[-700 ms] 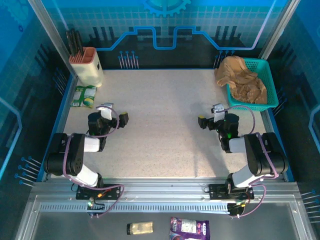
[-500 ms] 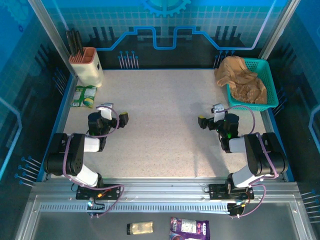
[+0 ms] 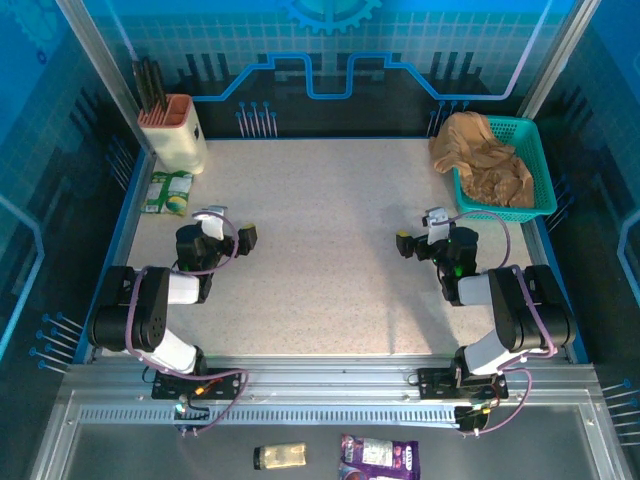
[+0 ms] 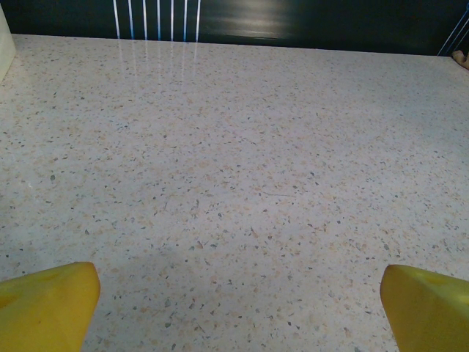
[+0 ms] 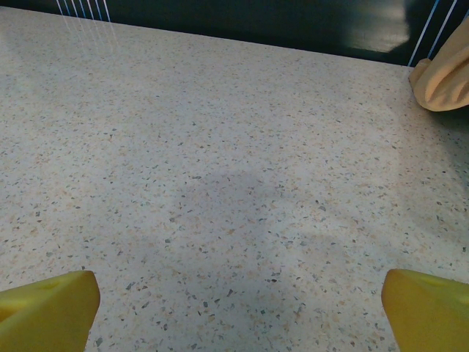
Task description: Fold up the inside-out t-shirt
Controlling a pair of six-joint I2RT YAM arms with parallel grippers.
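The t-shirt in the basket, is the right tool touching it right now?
Apart. The top external view shows bare table between the open right tool and the t-shirt heaped in the teal basket.

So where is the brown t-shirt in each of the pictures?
Top external: the t-shirt is bunched up in the teal basket at the far right corner of the table.
Left wrist: probably the t-shirt, just a tiny tan bit at the right edge, near the top.
Right wrist: the t-shirt is the tan cloth in the top right corner.
Shared landmark: the speckled table.
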